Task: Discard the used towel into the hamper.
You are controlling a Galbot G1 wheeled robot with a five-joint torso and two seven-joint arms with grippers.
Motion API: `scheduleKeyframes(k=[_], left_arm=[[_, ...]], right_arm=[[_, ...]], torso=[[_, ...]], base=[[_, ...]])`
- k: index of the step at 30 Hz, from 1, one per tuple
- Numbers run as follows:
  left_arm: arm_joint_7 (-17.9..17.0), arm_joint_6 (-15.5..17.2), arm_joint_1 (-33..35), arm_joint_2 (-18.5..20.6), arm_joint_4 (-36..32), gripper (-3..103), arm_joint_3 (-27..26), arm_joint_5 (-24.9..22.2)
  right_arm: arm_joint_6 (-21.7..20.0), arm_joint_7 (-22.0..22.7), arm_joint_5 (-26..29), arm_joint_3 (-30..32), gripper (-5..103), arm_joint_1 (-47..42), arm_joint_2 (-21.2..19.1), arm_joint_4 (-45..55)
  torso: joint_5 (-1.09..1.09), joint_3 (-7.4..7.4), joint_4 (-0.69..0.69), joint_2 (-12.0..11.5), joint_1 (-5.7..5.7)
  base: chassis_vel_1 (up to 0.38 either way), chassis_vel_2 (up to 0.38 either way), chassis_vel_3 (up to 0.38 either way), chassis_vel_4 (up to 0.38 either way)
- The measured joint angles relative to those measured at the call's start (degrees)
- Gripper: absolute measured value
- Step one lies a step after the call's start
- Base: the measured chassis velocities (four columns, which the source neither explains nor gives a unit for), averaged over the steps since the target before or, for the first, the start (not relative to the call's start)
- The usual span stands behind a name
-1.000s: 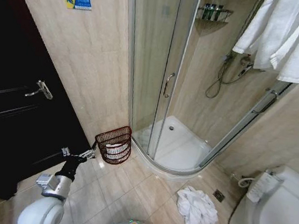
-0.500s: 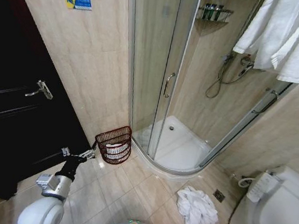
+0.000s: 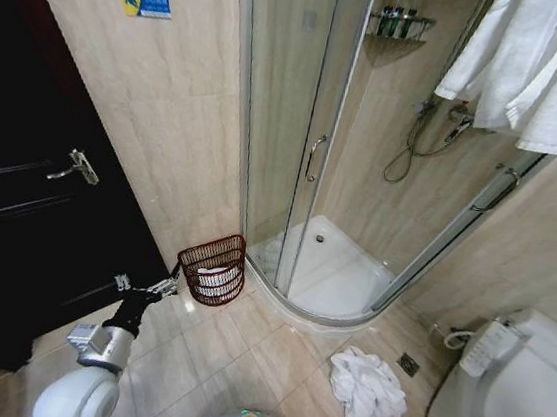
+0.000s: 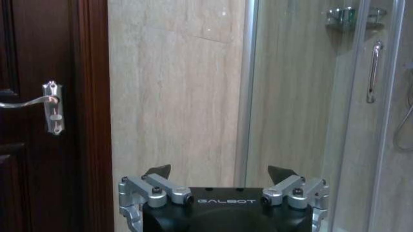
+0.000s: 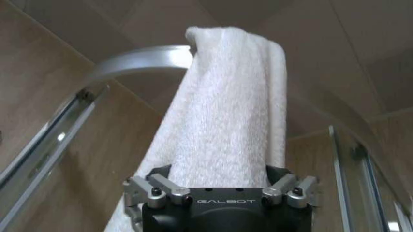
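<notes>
Towel, white terry cloth (image 5: pixel 223 111), is hanging over a curved chrome rail (image 5: pixel 139 60) in the right wrist view, draping down between the right gripper's (image 5: pixel 219 175) spread fingers (image 5: pixel 281 174); whether they are pinching it I cannot tell. A second crumpled white towel (image 3: pixel 367 388) is lying on the beige tiled floor (image 3: pixel 242 355) in the head view. The dark reddish-brown open-weave hamper (image 3: pixel 212 268) is standing beside the glass shower door (image 3: pixel 284 119). The left gripper (image 4: pixel 219 174) is hanging near the hamper, fingers (image 4: pixel 158 171) wide apart, holding nothing.
</notes>
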Motion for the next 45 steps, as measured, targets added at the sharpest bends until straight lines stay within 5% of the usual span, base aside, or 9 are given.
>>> scheduleKeyframes(k=[18, 21, 24, 35, 45], left_arm=[[0.0, 0.0, 0.0, 0.0, 0.0, 98, 0.0, 0.0], [0.0, 0.0, 0.0, 0.0, 0.0, 98, 0.0, 0.0], [0.0, 0.0, 0.0, 0.0, 0.0, 98, 0.0, 0.0], [0.0, 0.0, 0.0, 0.0, 0.0, 98, 0.0, 0.0], [0.0, 0.0, 0.0, 0.0, 0.0, 98, 0.0, 0.0]], right_arm=[[-0.2, 0.4, 0.6, 2.1, 27, -2.6, -0.2, -0.5], [-0.5, 0.5, 0.8, 2.1, 27, -2.4, -0.2, -0.2], [-0.6, 0.7, 1.0, 2.0, 11, -2.2, 0.1, 0.1], [-0.8, 1.6, 1.4, -0.3, 10, 0.6, 2.5, 2.8], [-3.2, 1.8, 2.5, -8.4, 10, 8.9, 13.8, 16.7]], torso=[[0.0, 0.0, 0.0, 0.0, 0.0], [0.0, 0.0, 0.0, 0.0, 0.0], [-0.01, 0.0, 0.0, 0.0, 0.0], [-0.02, 0.0, 0.0, 0.0, 0.0], [0.01, -0.01, -0.01, 0.0, -0.01]], base=[[0.0, 0.0, 0.0, 0.0], [0.0, 0.0, 0.0, 0.0], [0.0, 0.0, 0.0, 0.0], [0.0, 0.0, 0.0, 0.0], [0.0, 0.0, 0.0, 0.0]])
